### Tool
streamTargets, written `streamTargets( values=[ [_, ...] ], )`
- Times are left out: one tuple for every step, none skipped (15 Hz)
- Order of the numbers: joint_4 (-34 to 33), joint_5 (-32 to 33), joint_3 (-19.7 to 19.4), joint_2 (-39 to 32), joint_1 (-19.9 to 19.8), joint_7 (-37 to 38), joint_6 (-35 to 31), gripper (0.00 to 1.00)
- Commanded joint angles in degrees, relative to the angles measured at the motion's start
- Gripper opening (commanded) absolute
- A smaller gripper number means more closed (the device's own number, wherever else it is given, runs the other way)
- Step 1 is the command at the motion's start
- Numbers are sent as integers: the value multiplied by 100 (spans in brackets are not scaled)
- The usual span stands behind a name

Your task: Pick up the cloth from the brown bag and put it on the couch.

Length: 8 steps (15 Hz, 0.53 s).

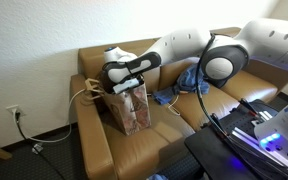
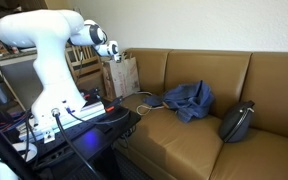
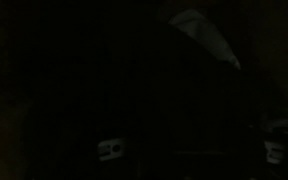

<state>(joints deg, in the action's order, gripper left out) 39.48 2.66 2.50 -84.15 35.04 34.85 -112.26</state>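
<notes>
Brown leather couch [image 2: 189, 148] against a plain white wall [image 1: 34, 40].
Dark carpet floor [image 1: 46, 160]; wall outlet [image 1: 13, 112] low on the wall with a cable plugged in.

The bag [image 1: 132, 110] stands on the couch [image 1: 94, 140], cloth [image 1: 189, 82] lying nearby.

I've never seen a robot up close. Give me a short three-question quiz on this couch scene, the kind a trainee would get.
1. True or false: the brown paper bag stands on the floor.
2. Where does the crumpled blue cloth lie? A) on the brown leather couch B) on the floor C) hanging from the wall
3. Fill in: the white robot arm reaches toward the ____.
Key: 1 false, the bag is on the couch; 2 A; 3 bag.
</notes>
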Motion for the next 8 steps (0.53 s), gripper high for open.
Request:
streamTargets(
  values=[
    [-203, -111, 28, 1, -68, -113, 382, 46],
    [-248, -100, 10, 1, -71, -92, 446, 38],
    [-306, -90, -6, 1, -75, -70, 502, 32],
    [-349, -89, -10, 1, -85, -68, 520, 24],
    [-391, -100, -3, 2, -101, -73, 530, 18],
    [-424, -106, 4, 2, -113, -76, 536, 10],
    [-461, -120, 19, 2, -130, -88, 540, 5],
    [-496, -129, 28, 1, -140, -89, 536, 0]
  ],
)
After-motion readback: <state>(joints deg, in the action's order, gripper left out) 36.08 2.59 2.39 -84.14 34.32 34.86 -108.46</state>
